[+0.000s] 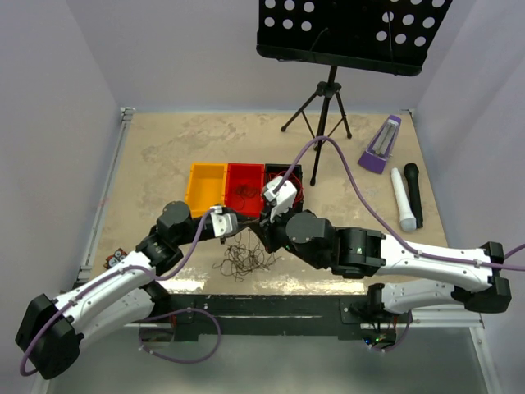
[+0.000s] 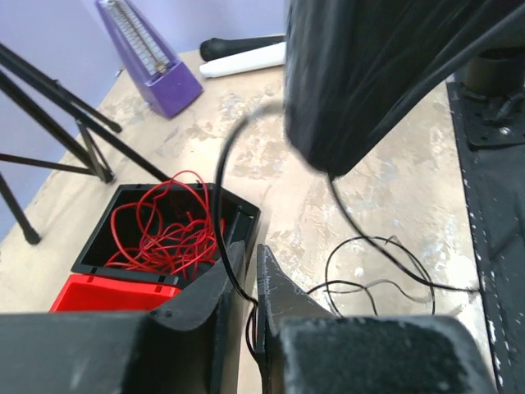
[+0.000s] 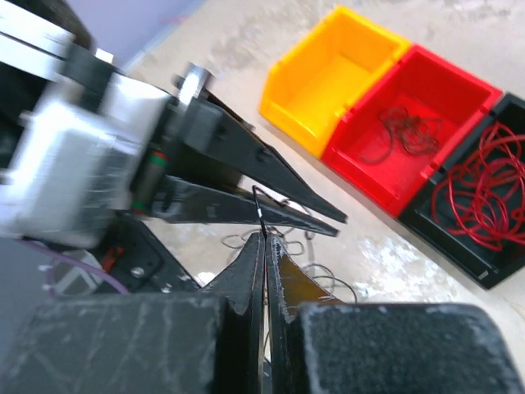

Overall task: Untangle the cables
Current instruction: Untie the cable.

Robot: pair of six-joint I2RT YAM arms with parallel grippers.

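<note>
Our right gripper [image 3: 266,238] is clamped tight on a dark cable [image 3: 257,205], holding that strand up out of the tangle [image 1: 246,259] lying on the table [image 1: 156,156] between the arms. The left gripper [image 2: 249,251] stands with jaws almost together around what seems the same strand, though we cannot tell whether they bite; two holds would let us draw it free

You have no legible text, label, brand, number or sign in any of the three views. The purple metronome [image 2: 152,57], lying well beyond the tips of the left claw [image 2: 250,253] and to their left, carries a graduated scale on its face. Its marks are too blurred for you to read.
</note>
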